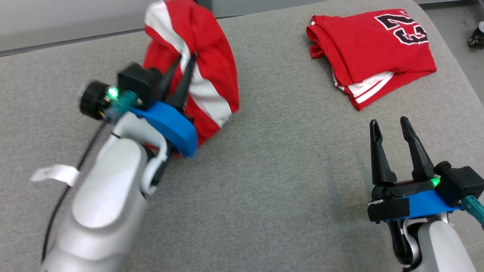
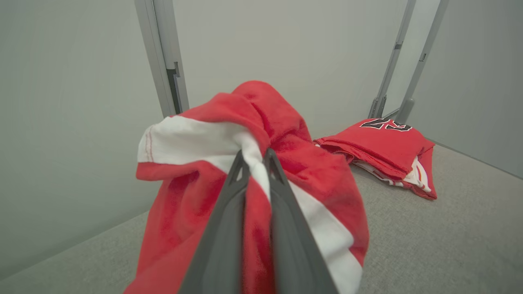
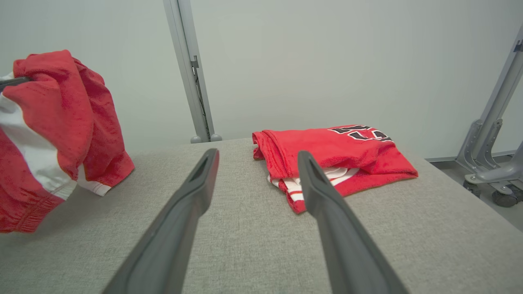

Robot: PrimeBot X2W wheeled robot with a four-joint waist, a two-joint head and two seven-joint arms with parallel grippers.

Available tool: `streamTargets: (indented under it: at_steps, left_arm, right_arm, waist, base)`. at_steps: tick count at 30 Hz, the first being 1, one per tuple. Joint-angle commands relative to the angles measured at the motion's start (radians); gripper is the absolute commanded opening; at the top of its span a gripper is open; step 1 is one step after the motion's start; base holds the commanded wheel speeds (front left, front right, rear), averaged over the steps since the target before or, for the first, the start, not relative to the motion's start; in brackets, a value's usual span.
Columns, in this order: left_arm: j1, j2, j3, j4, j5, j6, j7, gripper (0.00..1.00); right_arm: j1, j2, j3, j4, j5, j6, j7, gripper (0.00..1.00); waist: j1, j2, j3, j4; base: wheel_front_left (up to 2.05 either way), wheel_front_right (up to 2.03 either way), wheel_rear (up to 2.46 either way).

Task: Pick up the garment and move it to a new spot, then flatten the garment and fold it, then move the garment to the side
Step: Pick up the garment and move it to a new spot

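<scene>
Left gripper (image 1: 186,58) pinched narrow on red-and-white garment (image 1: 211,45), bunched cloth hanging from its tips. Right gripper (image 1: 389,121) wide, holding nothing, over grey surface (image 1: 264,170). Folded red jersey (image 1: 372,49), number 23, ahead of right gripper, well apart.

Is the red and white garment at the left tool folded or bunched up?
Bunched up, not folded: the garment hangs in crumpled, uneven folds, pinched by the shut left tool.

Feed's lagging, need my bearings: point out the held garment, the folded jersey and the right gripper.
held garment (image 1: 219,56): head view, red panel beside white stripe.
folded jersey (image 1: 363,53): head view, middle of top layer.
right gripper (image 1: 389,121): head view, midway between its fingertips.
</scene>
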Motion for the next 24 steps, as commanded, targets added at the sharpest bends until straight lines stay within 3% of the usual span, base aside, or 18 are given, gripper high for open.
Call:
streamTargets:
  at_steps: [1, 6, 7, 8, 15, 24]
  left_arm:
    - [0.024, -0.010, -0.014, 0.019, -0.004, -0.003, -0.015, 0.00]
    - [0.099, -0.049, -0.082, 0.107, -0.014, -0.009, -0.057, 0.02]
    - [0.107, -0.058, -0.090, 0.121, -0.013, -0.010, -0.071, 0.47]
    - [0.111, -0.066, -0.099, 0.134, -0.012, -0.011, -0.085, 1.00]
    - [0.104, -0.086, -0.105, 0.162, 0.004, 0.007, -0.219, 1.00]
    - [0.182, -0.024, -0.019, 0.089, 0.009, 0.083, -0.283, 1.00]
  right_arm:
    - [-0.007, 0.000, -0.001, 0.004, -0.003, 0.000, -0.004, 1.00]
    - [0.003, 0.000, 0.001, 0.016, -0.013, 0.000, -0.004, 1.00]
    - [0.006, 0.000, 0.001, 0.018, -0.015, 0.000, -0.005, 1.00]
    - [0.008, 0.000, 0.001, 0.020, -0.016, 0.000, -0.004, 1.00]
    - [0.027, 0.000, 0.001, 0.029, -0.035, 0.000, 0.004, 1.00]
    - [0.062, 0.000, -0.015, 0.020, -0.041, 0.000, 0.020, 1.00]
  waist:
    - [0.0001, -0.0001, 0.000, 0.008]
    - [0.0001, -0.0001, -0.019, 0.037]
    - [0.0001, -0.0001, -0.025, 0.045]
    - [0.0001, -0.0001, -0.031, 0.051]
    - [0.0001, -0.0001, -0.091, 0.100]
    - [0.0001, -0.0001, -0.146, 0.173]
  base:
    - [0.00, 0.00, 0.00]
    - [0.00, 0.00, 0.00]
    - [0.00, 0.00, 0.00]
    - [0.00, 0.00, 0.00]
    - [0.00, 0.00, 0.00]
    - [0.00, 0.00, 0.00]
